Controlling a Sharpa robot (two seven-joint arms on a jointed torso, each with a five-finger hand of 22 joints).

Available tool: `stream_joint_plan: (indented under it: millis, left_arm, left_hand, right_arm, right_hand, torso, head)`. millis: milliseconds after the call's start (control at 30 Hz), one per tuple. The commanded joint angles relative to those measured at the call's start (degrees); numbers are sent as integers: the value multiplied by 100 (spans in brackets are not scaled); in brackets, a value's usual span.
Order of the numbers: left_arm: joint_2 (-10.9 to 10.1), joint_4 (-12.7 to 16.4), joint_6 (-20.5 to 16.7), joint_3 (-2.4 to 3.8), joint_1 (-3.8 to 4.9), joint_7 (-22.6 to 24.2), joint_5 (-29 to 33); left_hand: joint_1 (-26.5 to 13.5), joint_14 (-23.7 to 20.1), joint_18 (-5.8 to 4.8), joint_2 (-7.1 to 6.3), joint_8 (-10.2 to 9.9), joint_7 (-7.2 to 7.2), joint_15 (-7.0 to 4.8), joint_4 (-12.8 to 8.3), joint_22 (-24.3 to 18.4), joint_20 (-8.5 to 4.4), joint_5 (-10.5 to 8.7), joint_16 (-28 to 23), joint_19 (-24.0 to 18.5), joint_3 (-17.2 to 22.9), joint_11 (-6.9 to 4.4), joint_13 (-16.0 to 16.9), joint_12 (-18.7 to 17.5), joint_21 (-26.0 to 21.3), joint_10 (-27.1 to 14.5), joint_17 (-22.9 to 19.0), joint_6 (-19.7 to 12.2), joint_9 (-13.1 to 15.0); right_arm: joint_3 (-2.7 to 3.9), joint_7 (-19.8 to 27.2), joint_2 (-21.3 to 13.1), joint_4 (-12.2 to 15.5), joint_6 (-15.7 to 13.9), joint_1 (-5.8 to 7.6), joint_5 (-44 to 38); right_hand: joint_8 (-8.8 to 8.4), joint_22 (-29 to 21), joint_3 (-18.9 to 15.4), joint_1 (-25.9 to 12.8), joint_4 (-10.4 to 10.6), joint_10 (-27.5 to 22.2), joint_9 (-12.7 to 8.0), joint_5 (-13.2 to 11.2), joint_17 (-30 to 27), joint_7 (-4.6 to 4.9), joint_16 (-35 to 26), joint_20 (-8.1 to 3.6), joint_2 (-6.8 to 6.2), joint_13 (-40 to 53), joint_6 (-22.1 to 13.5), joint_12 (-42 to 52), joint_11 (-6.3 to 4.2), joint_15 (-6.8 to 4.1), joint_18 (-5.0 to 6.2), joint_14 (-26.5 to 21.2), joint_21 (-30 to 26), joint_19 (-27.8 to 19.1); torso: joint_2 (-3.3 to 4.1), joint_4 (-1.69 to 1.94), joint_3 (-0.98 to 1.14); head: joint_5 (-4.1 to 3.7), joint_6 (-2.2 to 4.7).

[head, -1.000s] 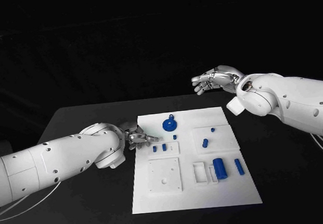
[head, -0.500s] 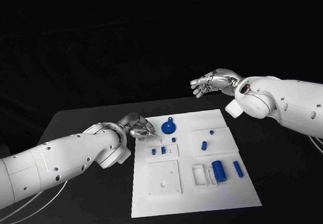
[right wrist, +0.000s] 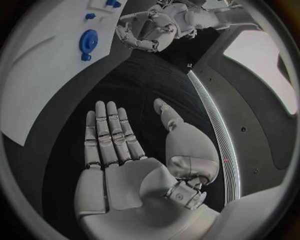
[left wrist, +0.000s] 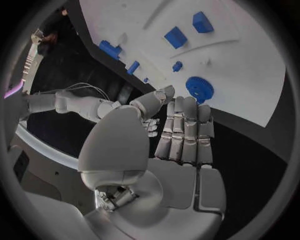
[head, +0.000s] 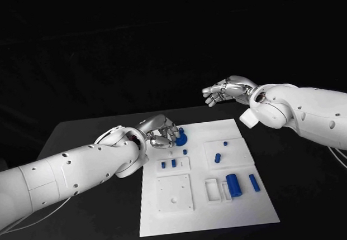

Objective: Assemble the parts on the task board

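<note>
Left hand point(left wrist: 172, 145) hovers empty, fingers curled and together, over the task board right at the blue gear point(left wrist: 200, 89).

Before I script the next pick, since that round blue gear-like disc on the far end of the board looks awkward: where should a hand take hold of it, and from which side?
Probably by its rim, coming from above. The blue disc lies flat on the task board, so only its toothed edge and small raised hub offer purchase. The left hand hovers part open right at it, best placed to try.
</note>
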Motion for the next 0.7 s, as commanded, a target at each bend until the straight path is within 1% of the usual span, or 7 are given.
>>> stream_joint_plan:
  millis: [33,167,300,467,533,567,700]
  left_arm:
    - [101,-116,349,5,11,202,-979]
    - [223,-228,223,3,10,257,-1085]
    - [322,-334,321,1,8,232,-1171]
    - [464,-446,409,-11,-2,157,-1211]
    - [514,-485,428,-14,-15,135,-1216]
    - [540,-512,428,-16,-27,132,-1229]
    - [610,-610,467,-16,-78,119,-1275]
  left_hand:
    - [-3,62,45,57,-16,-15,-10,-12,18,-270,-26,45,64,-33,6,-62,-140,-3,58,19,82,-56]
    - [17,73,58,65,-30,-23,5,-12,34,-261,3,64,88,-35,28,-132,-311,-12,72,21,122,-116]
    - [31,32,68,-3,-78,-2,56,-12,48,-223,21,35,68,-42,71,-218,-536,-51,44,1,95,-193]
    - [-70,5,87,-78,-146,29,118,9,68,-163,-114,0,54,-117,148,-321,-817,-87,-53,-23,12,-281]
    - [-199,-85,90,-155,-239,25,205,26,68,-88,-225,-61,-5,-221,246,-439,-1077,-129,-369,-52,-154,-346]
    - [-213,-97,104,-161,-253,20,215,28,74,-69,-231,-68,-16,-253,262,-462,-1122,-136,-390,-56,-181,-363]
    - [-251,-63,147,-164,-299,11,225,49,95,-51,-288,-43,8,-334,267,-513,-1216,-125,-406,-50,-277,-415]
  right_arm:
    - [2,64,12,3,31,-2,6]
    - [2,64,19,5,25,-2,6]
    - [3,66,30,11,29,-2,6]
    - [3,67,36,28,21,-2,6]
    - [3,68,41,39,18,-2,6]
    - [3,67,40,46,16,-2,6]
    - [3,67,37,73,14,-2,6]
  right_hand:
    - [38,7,-4,-28,24,36,-9,29,5,2,-31,-1,37,-9,-52,-25,-18,-6,25,-34,-34,-21]
    - [38,7,-4,-28,24,36,-9,29,6,2,-31,-1,37,-10,-52,-25,-18,-6,26,-34,-34,-21]
    - [38,8,-4,-27,24,37,-10,29,6,2,-31,0,37,-11,-52,-24,-18,-6,27,-33,-34,-21]
    - [39,8,-3,-25,24,37,-11,31,6,3,-31,0,39,-12,-53,-24,-18,-6,28,-33,-35,-21]
    - [39,9,-2,-25,23,37,-11,31,7,3,-31,1,40,-13,-53,-24,-18,-6,28,-33,-35,-21]
    - [39,9,-2,-24,23,37,-11,31,7,3,-31,1,40,-13,-53,-24,-18,-6,28,-33,-35,-21]
    - [39,9,-2,-24,23,38,-11,32,7,3,-31,1,40,-13,-53,-24,-18,-7,29,-33,-35,-21]
  torso:
    - [2,-4,2]
    - [4,-3,6]
    - [1,2,2]
    - [8,-3,2]
    - [15,-9,2]
    - [16,-10,3]
    - [48,-29,1]
  head:
    - [-17,10]
    - [-18,14]
    - [-29,15]
    - [-33,17]
    - [-35,13]
    - [-43,9]
    - [-41,13]
